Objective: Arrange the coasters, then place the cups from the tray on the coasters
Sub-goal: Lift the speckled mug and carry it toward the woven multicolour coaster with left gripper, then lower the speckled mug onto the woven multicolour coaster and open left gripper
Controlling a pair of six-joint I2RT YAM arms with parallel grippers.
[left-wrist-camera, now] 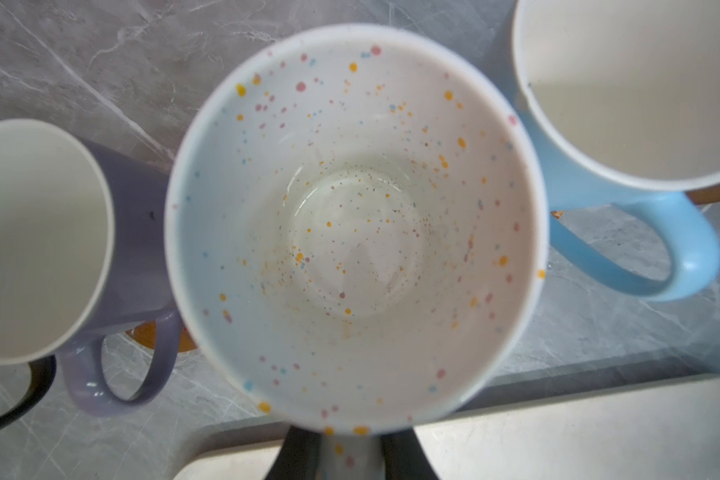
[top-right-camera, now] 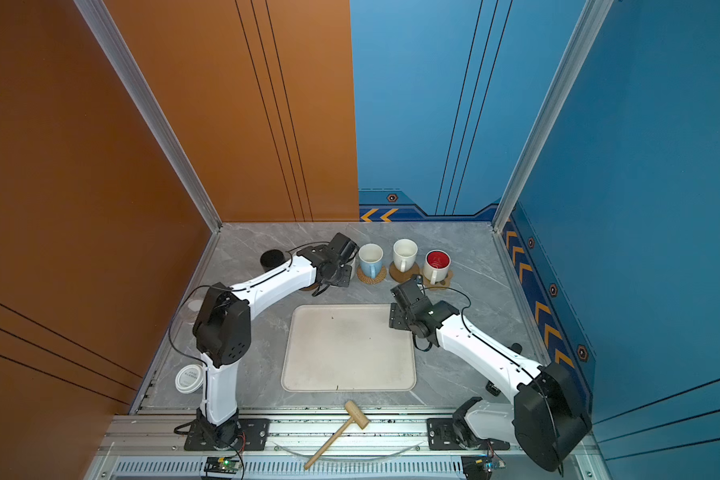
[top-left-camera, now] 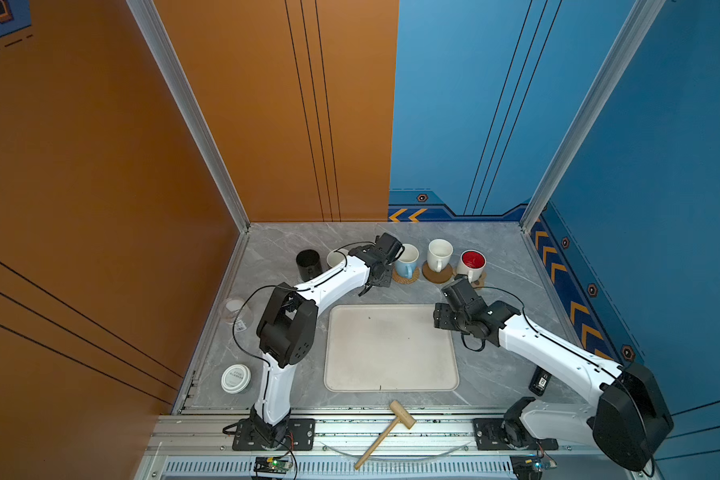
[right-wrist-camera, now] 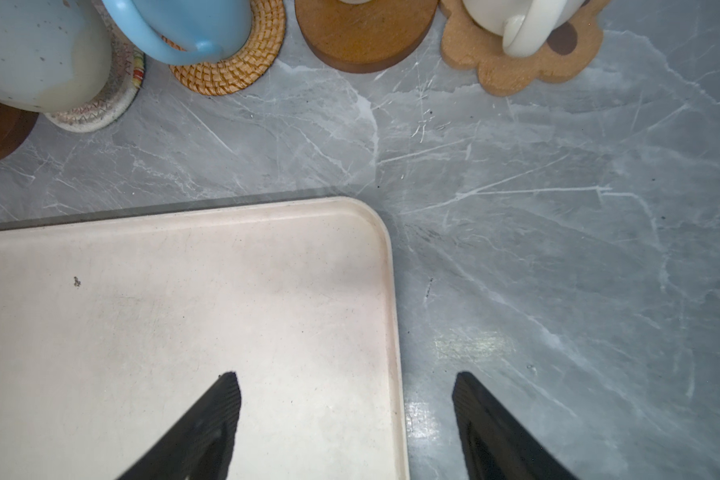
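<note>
The speckled mug (left-wrist-camera: 350, 232) is standing upright in the back row, just beside the lavender mug (left-wrist-camera: 134, 249) on one side and the blue mug (left-wrist-camera: 599, 232) on the other. In the right wrist view it is sitting over the pale coaster (right-wrist-camera: 113, 104) with the colourful rim. Whether it is bearing fully on the coaster or hanging just clear of it cannot be told from these angles.

Its handle (left-wrist-camera: 350, 457) is pointing back toward the tray (top-left-camera: 391, 353), straight into the left end effector (left-wrist-camera: 350, 449), which is clamping it with the jaws nearly closed. The mug is thus lying directly ahead of that end effector, mouth up, coaster beneath.

The right end effector (right-wrist-camera: 346, 382) is hanging wide and empty over the tray's far corner, well apart from the mug, so the left arm is the nearer.

Judgement: the coming move is turning on the vertical line from mug base to coaster. That means settling, letting go, then backing off along the handle's line without nudging either neighbour.
</note>
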